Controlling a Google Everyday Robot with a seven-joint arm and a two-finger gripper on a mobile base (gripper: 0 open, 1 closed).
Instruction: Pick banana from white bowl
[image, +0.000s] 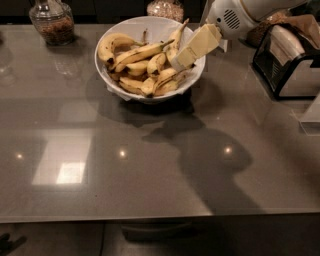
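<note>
The white bowl (156, 26) stands at the back middle of the grey table and holds several bananas. The plump curved yellow banana (112, 44) with a dark tip lies at the bowl's upper left. A long slim banana (140, 52) lies across the middle. My gripper (186, 54), cream-coloured on a white arm coming from the upper right, hangs tilted over the right side of the bowl, its tip above the bananas there. It is well to the right of the curved banana.
A glass jar with brown contents (51, 21) stands at the back left, and another jar (165, 8) stands behind the bowl. A black and silver appliance (290, 62) stands at the right edge. The glossy table (150, 165) stretches to the front.
</note>
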